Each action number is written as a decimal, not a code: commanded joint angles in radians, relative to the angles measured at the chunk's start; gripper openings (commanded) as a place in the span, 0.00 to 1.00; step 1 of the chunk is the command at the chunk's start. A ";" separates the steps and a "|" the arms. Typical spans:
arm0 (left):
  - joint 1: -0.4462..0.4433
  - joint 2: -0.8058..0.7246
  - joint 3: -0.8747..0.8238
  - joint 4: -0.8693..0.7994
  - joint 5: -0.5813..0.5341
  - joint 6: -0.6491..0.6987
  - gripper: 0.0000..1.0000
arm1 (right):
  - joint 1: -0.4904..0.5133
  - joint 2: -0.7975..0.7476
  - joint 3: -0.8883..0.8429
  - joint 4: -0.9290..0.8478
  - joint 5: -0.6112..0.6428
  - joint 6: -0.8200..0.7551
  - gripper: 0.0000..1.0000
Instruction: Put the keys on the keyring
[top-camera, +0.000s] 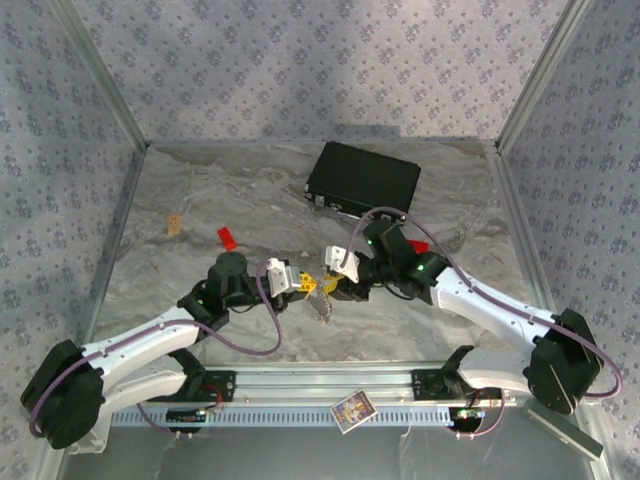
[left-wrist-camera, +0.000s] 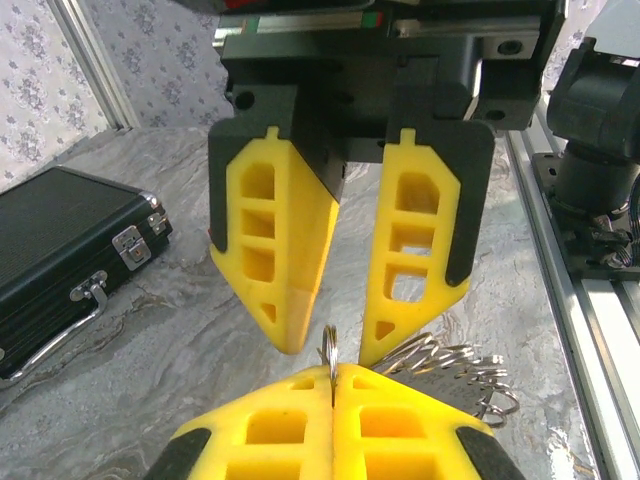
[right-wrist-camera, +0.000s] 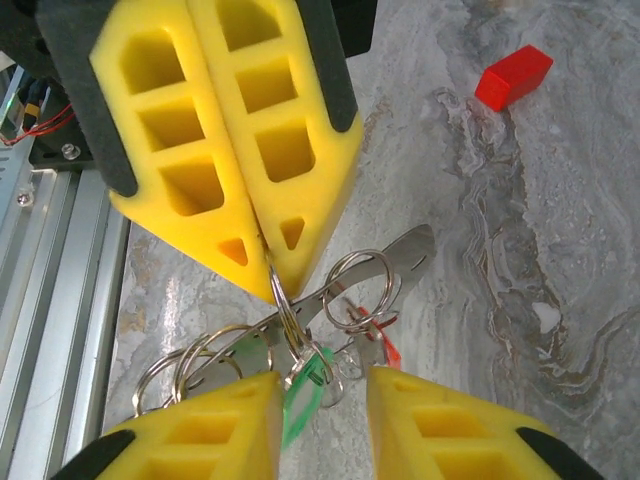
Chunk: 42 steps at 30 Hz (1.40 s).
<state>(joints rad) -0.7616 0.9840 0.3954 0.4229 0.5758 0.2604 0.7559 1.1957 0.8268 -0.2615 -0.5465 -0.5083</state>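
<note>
– Jaws on the left gripper (left-wrist-camera: 333, 378) are pressed together, pinching one split ring of the keyring (left-wrist-camera: 455, 365) edge-up. The right gripper (left-wrist-camera: 332, 345) faces it with its jaws spread to either side of that ring.
– And the keys?
– Down in the bunch just under the pinch. The green key (right-wrist-camera: 300, 398) is nearest the right gripper, and the red key (right-wrist-camera: 378, 338) is beside a plain metal blade (right-wrist-camera: 405, 248). Whether either is already threaded, I can't tell.
– So what matters for this step?
– I'd say the left should hold the ring steady while the right closes on one key head alone, not on the loose rings drooping around it.
– Anything in the way?
– The black case (top-camera: 362, 180) and the red block (right-wrist-camera: 512, 76) lie well apart on the table (top-camera: 200, 190). The tangle itself looks like the obstacle.
</note>
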 joint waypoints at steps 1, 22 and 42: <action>-0.005 0.004 0.005 0.068 0.036 -0.004 0.00 | -0.001 -0.044 -0.007 0.014 -0.034 0.012 0.31; -0.005 -0.013 0.022 0.023 0.012 -0.002 0.08 | 0.018 0.004 0.035 0.036 -0.055 0.026 0.00; -0.008 -0.024 0.136 -0.297 -0.040 0.141 0.17 | 0.123 0.077 0.242 -0.225 0.114 -0.151 0.00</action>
<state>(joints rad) -0.7662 0.9615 0.5022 0.1452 0.5335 0.3775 0.8719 1.2766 1.0279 -0.4870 -0.4072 -0.6456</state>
